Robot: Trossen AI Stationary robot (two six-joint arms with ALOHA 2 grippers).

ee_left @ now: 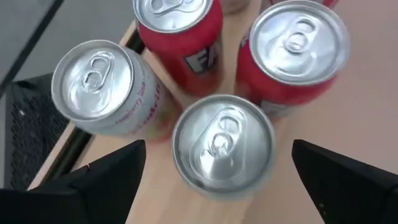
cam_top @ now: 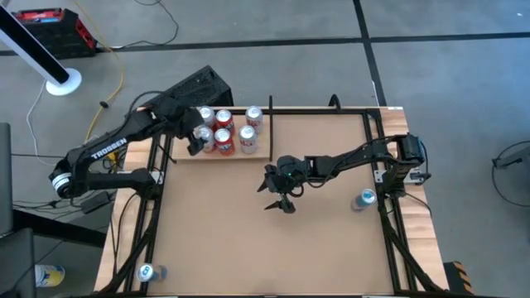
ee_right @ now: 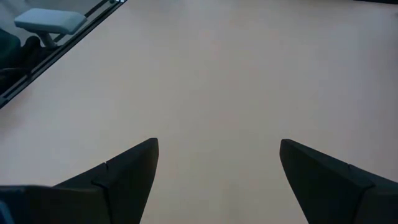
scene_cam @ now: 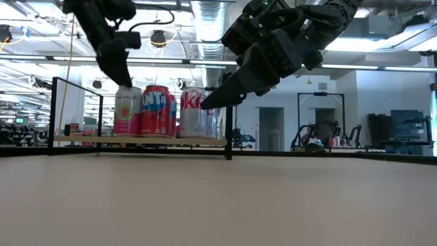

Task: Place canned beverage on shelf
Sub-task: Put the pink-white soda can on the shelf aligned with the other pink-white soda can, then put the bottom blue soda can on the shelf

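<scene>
Several canned beverages stand upright in a cluster on the pale-wood shelf [cam_top: 262, 150] at the table's far left. My left gripper [ee_left: 219, 149] is open above the nearest one, a silver-topped can [ee_left: 222, 144]. Its fingers stand on either side of the can with a gap on both sides, touching nothing. In the high view this gripper [cam_top: 199, 141] is at the shelf's left end. Two red cans [ee_left: 180, 37] and a white-and-pink can [ee_left: 99, 87] stand just beyond. My right gripper [cam_top: 280, 203] hangs open over the bare middle of the table, with nothing between its fingers [ee_right: 130, 168].
Thin black rods [scene_cam: 228, 130] edge the shelf and rise at its corners. A loose can [cam_top: 364, 199] stands by the table's right edge and another [cam_top: 147, 271] at the near left corner. Bare tabletop [cam_top: 273, 248] spreads across the middle and near side.
</scene>
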